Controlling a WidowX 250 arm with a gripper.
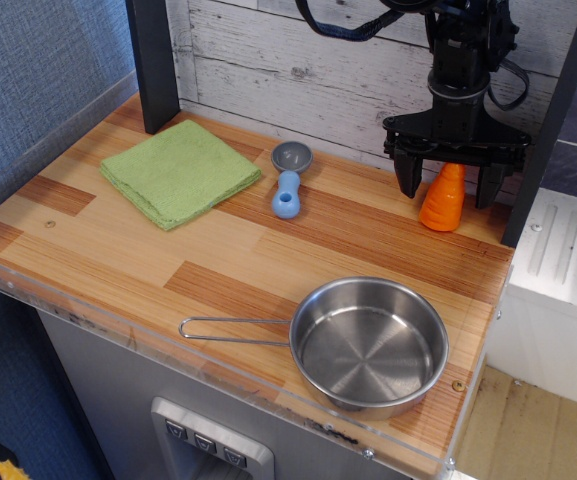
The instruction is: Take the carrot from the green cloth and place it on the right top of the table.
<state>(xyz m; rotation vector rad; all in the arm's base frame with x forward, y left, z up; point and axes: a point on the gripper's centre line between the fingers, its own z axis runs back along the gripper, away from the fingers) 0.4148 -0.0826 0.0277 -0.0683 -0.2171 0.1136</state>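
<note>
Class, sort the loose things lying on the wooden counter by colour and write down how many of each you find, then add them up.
Green: 1, the green cloth
Orange: 1, the carrot
Blue and grey: 1, the scoop
Silver: 1, the steel pan
Total: 4

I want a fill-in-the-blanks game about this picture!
1. The carrot stands at the back right of the table, its tip pointing ____.
2. The tool above it is ____.
3. The green cloth has ____ on it.
4. The scoop has a ____ handle.

Missing words: up; open; nothing; blue
</note>
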